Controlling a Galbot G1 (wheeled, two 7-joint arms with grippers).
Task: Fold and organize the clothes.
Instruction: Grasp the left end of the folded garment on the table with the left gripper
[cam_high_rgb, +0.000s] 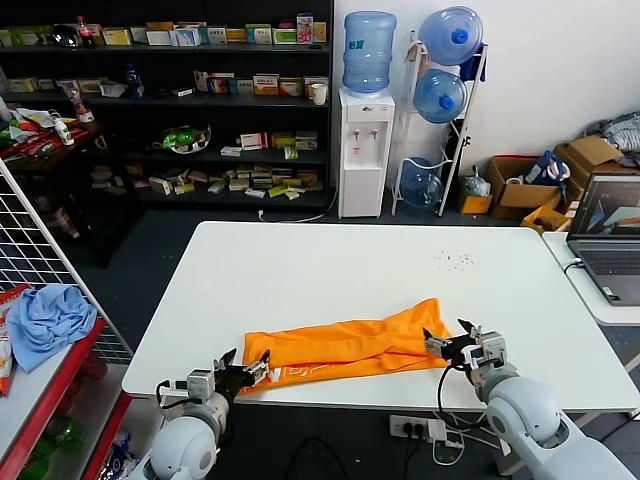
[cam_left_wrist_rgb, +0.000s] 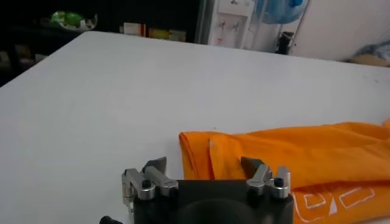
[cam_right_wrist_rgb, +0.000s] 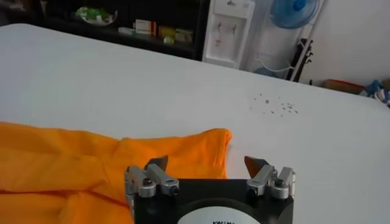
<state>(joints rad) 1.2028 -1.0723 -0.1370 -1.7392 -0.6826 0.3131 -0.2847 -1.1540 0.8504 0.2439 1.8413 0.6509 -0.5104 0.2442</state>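
The bright orange T-shirt (cam_high_rgb: 350, 345) lies folded into a long strip across the near part of the white table (cam_high_rgb: 330, 260), white lettering showing near its left end. My left gripper (cam_high_rgb: 242, 374) is open at the strip's left end; in the left wrist view the shirt (cam_left_wrist_rgb: 286, 152) lies just ahead of and between its fingers (cam_left_wrist_rgb: 153, 165). My right gripper (cam_high_rgb: 452, 345) is open at the strip's right end; in the right wrist view the shirt's corner (cam_right_wrist_rgb: 183, 152) lies ahead of the open gripper (cam_right_wrist_rgb: 207, 164). Neither holds cloth.
A light blue cloth bundle (cam_high_rgb: 48, 318) lies on a red rack at the left. A laptop (cam_high_rgb: 610, 235) sits on a side table at the right. Shelves (cam_high_rgb: 180, 100), a water dispenser (cam_high_rgb: 365, 130) and boxes stand behind the table. Small dark specks (cam_high_rgb: 455, 260) mark the table.
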